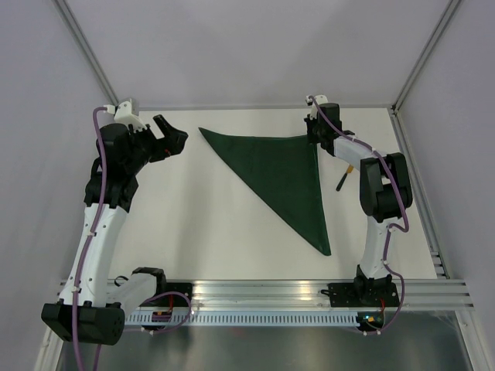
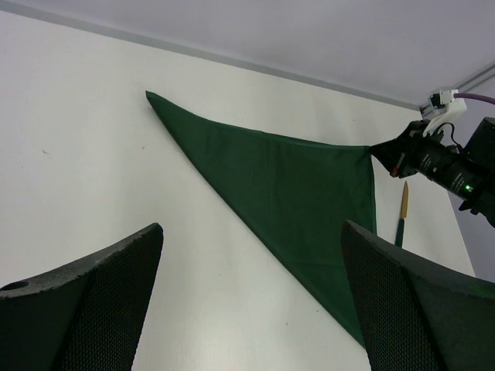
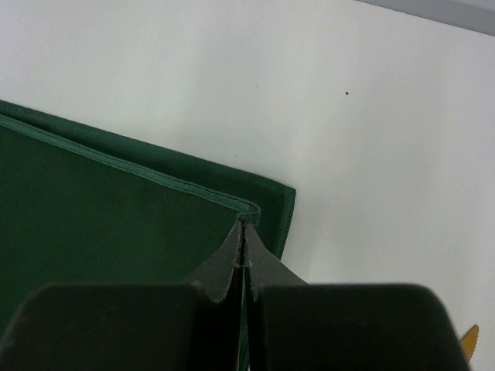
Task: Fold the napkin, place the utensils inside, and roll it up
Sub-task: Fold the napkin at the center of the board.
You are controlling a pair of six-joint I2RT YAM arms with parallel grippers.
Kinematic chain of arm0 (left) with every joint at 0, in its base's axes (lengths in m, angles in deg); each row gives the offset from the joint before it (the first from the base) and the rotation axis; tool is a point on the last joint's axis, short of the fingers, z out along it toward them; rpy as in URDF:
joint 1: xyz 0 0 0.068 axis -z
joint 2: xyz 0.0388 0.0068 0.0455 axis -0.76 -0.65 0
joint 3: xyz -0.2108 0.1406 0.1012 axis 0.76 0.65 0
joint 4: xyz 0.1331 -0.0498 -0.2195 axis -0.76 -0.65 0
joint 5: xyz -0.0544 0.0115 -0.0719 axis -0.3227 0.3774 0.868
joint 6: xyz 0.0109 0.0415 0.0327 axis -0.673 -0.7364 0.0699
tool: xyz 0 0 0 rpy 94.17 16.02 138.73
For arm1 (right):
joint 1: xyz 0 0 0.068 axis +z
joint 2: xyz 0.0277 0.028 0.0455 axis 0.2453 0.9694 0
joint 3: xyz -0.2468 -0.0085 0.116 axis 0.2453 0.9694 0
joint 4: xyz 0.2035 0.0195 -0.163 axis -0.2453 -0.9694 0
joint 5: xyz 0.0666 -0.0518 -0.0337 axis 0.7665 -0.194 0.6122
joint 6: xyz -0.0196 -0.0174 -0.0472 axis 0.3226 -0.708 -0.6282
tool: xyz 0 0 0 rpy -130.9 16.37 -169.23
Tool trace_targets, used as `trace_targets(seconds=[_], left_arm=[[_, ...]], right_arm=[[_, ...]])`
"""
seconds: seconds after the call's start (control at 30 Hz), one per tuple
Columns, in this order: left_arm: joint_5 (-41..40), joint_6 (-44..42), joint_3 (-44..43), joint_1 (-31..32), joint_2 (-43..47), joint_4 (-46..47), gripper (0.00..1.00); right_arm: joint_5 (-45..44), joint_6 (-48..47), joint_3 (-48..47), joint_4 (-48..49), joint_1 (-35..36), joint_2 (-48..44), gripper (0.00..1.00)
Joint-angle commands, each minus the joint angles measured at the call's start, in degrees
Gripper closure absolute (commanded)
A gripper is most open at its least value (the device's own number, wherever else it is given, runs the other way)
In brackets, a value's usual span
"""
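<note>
The dark green napkin (image 1: 285,176) lies folded into a triangle on the white table, its long edge running from far left to near right. It also shows in the left wrist view (image 2: 286,185) and the right wrist view (image 3: 116,209). My right gripper (image 1: 315,139) is shut on the napkin's top layer at the far right corner (image 3: 247,220). The utensil (image 1: 341,178), yellow-orange at one end and dark at the other, lies on the table right of the napkin, partly under my right arm; it also shows in the left wrist view (image 2: 403,212). My left gripper (image 1: 174,139) is open and empty, left of the napkin.
The white table (image 1: 201,224) is bounded by grey walls at the back and sides. An aluminium rail (image 1: 263,292) with the arm bases runs along the near edge.
</note>
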Motion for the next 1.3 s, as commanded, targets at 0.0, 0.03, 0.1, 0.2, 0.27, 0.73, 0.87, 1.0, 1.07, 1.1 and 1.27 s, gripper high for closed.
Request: trace_targets(seconds=[0.0,0.03,0.1,0.2,0.27,0.73,0.87,1.0,1.07,1.1,1.27], left_arm=[[1.4,1.6,0.1,0.0,-0.1,2.4,0.0],[1.4,1.6,0.1,0.0,-0.2,2.3,0.0],[1.5,1.7,0.1,0.0,-0.1,2.3,0.0],[1.4,1.6,0.2,-0.1,-0.1,2.4,0.0],[1.3,1.6,0.3,0.0,-0.1,2.3,0.0],[1.3,1.5,0.3,0.0,-0.3,2.5,0.0],[1.3,1.4,0.4,0.0,-0.3,2.5,0.0],[1.2,1.3,0.5,0.0,-0.3,2.5,0.0],[1.3,1.3,0.5,0.0,-0.3,2.5,0.0],[1.2,1.3,0.6,0.0,-0.3,2.6,0.0],[1.3,1.3,0.7,0.0,-0.3,2.5,0.0]], right_arm=[[-0.8,0.6,-2.8,1.8,-0.5,1.0,0.99],[-0.8,0.6,-2.9,1.7,-0.5,1.3,0.99],[-0.6,0.6,-3.8,1.4,-0.5,1.6,0.99],[-0.8,0.6,-4.7,0.7,-0.5,2.2,1.0],[-0.8,0.5,-5.2,0.5,-0.5,2.4,1.0],[-1.8,-0.1,-5.8,0.5,-0.9,3.4,0.99],[-2.0,-0.3,-5.8,0.6,-1.0,3.8,1.0],[-2.1,-0.2,-5.8,0.6,-1.2,4.2,1.0],[-2.1,-0.3,-5.8,0.7,-1.2,4.5,0.99],[-2.2,-0.3,-5.7,0.7,-1.3,4.5,1.0],[-2.8,-0.3,-5.9,0.7,-1.3,5.2,0.98]])
